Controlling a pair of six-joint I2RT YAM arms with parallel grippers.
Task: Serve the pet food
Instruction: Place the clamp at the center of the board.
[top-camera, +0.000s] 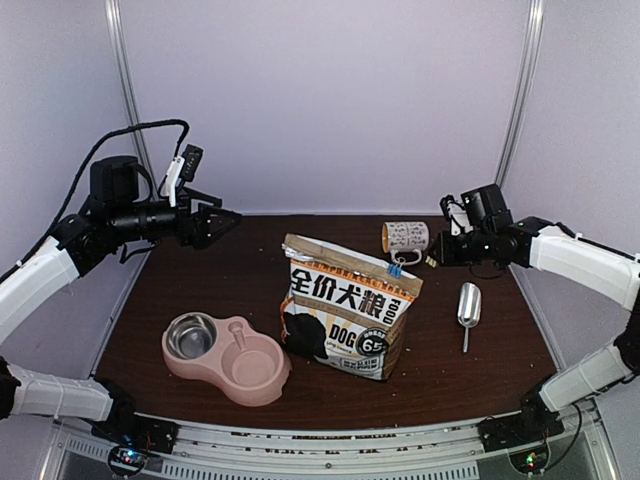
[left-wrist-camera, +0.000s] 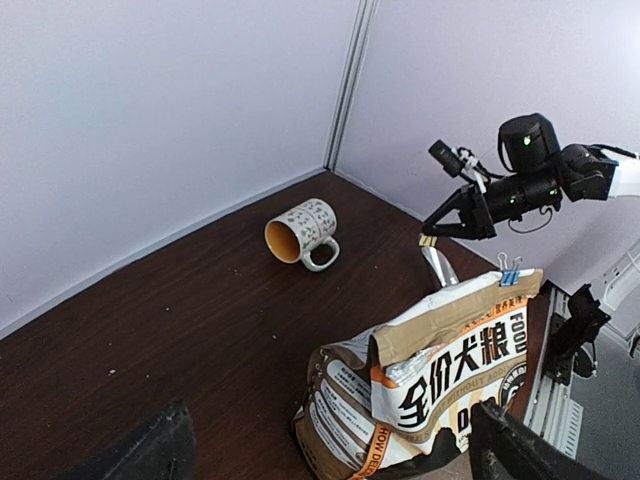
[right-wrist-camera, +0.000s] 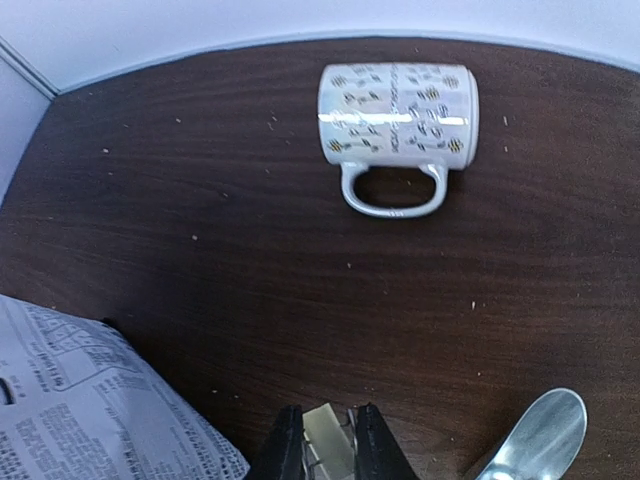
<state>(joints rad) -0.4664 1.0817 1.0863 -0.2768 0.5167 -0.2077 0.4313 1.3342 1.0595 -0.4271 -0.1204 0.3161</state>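
Note:
The kraft-brown dog-food bag (top-camera: 345, 315) stands mid-table, its folded top held by a blue clip (top-camera: 395, 268). No kibble shows; the pet food is hidden inside the bag. My left gripper (top-camera: 225, 218) is open and empty, raised at the back left; in the left wrist view its fingers (left-wrist-camera: 140, 450) frame the bag (left-wrist-camera: 430, 370). My right gripper (top-camera: 435, 258) hovers behind the bag's right corner, shut on a small pale clip (right-wrist-camera: 325, 440). The silver scoop (top-camera: 468, 305) lies on the table right of the bag.
A pink double bowl (top-camera: 225, 358) with a metal insert (top-camera: 190, 336) sits at the front left. A patterned white mug (top-camera: 406, 237) lies on its side at the back, also in the right wrist view (right-wrist-camera: 397, 115). Crumbs dot the brown table.

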